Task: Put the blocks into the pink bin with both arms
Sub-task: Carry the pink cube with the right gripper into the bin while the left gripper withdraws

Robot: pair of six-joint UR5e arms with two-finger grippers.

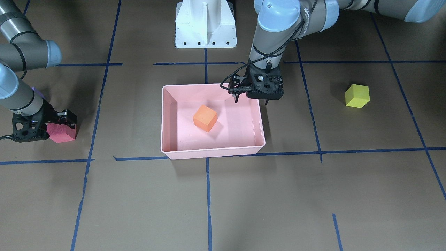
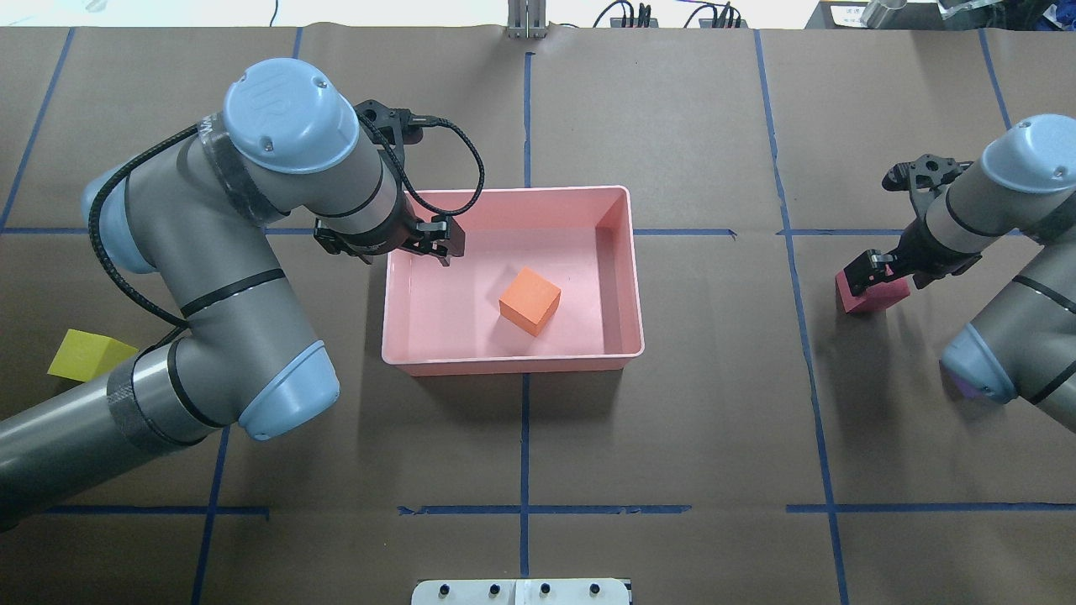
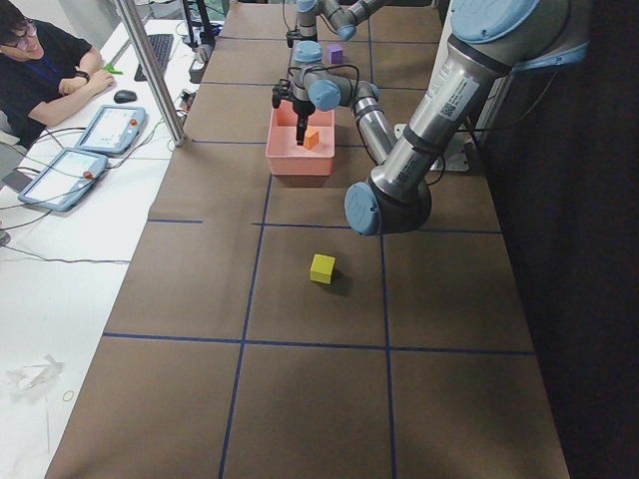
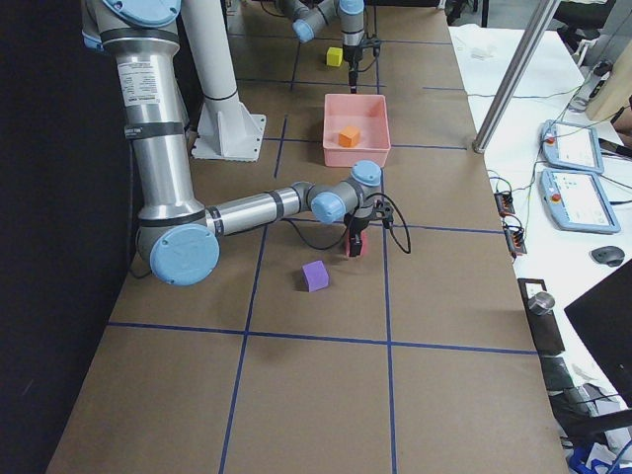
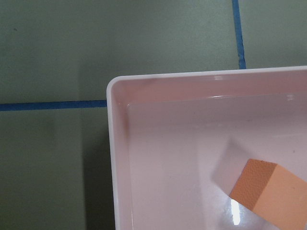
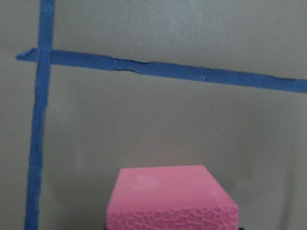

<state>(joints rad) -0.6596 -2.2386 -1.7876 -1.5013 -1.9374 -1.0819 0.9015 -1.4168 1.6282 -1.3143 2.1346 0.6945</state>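
The left gripper [image 1: 251,101] hangs over a corner of the pink bin [image 1: 212,151], jaws apart. The orange block [image 1: 205,118] lies below, off to one side (inside the bin). The right gripper [image 2: 876,281] has the red block [image 2: 866,299] between its open jaws.

Overhead and front-facing cameras look down oppositely, sharing the pink bin [image 2: 504,363]; wrist views seem close.

Left pincer [image 1: 251,100] parted and aloft, right pincer [image 2: 881,277] low, both downward-pointing.

A robotics lab: brown table [image 2: 672,420] gridded with blue tape [image 2: 524,437], teach pendants [image 3: 110,128], operator [image 3: 40,70] seated alongside.
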